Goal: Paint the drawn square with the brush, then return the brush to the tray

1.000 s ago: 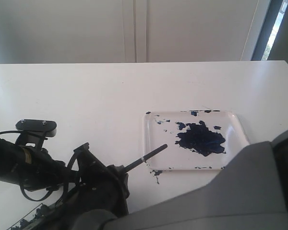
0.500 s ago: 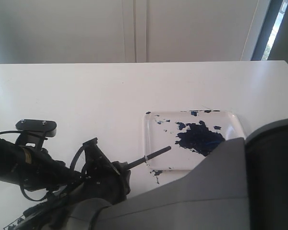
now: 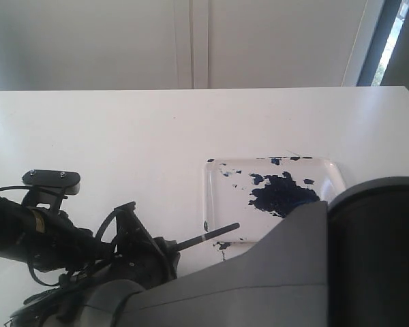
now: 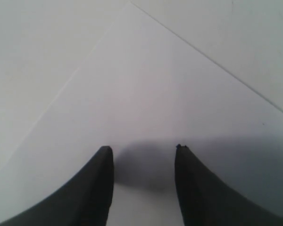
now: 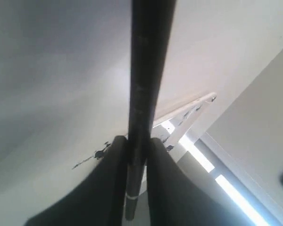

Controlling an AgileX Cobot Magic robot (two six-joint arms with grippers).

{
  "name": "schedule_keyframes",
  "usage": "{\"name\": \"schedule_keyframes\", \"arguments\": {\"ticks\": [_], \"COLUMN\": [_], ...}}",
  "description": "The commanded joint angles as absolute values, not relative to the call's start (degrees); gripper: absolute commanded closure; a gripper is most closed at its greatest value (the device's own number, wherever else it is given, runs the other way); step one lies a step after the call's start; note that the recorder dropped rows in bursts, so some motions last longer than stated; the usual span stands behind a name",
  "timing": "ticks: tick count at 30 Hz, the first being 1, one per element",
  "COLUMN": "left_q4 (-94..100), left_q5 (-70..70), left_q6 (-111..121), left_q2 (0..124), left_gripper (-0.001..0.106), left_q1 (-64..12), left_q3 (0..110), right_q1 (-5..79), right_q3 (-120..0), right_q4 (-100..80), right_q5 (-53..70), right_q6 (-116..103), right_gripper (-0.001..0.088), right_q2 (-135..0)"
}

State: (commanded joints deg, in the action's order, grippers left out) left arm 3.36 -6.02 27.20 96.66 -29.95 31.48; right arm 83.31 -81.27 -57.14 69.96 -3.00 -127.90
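Right gripper (image 5: 137, 141) clamped on the brush (image 3: 208, 234), handle end pointing to 2 o'clock over a corner of the tray (image 3: 232, 199), left gripper (image 4: 142, 148) wide and empty above white paper (image 4: 146, 94)

There is one brush (image 3: 215, 232) and one tray (image 3: 225, 204), which bears one large paint blotch (image 3: 283, 194). Two grippers show: one left gripper (image 4: 142, 149) and one right gripper (image 5: 136, 143).

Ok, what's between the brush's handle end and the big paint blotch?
Just bare tray floor between brush and paint blotch, in the exterior view.
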Motion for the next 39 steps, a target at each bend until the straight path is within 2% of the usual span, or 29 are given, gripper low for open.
{"name": "schedule_keyframes", "arguments": {"ticks": [30, 39], "left_q4": [3.4, 3.4], "left_q5": [-6.1, -6.0], "left_q6": [27.2, 27.2], "left_q2": [96.7, 96.7], "left_gripper": [0.057, 0.057], "left_q1": [-30.0, -30.0], "left_q3": [31.5, 31.5], "right_q1": [81.1, 85.4], "right_q3": [-81.3, -81.3], "right_q4": [-56.9, -57.0], "right_q5": [70.0, 70.0], "right_q6": [-5.4, -4.5], "right_gripper": [0.0868, 0.0868], "right_q2": [-128.0, -128.0]}}
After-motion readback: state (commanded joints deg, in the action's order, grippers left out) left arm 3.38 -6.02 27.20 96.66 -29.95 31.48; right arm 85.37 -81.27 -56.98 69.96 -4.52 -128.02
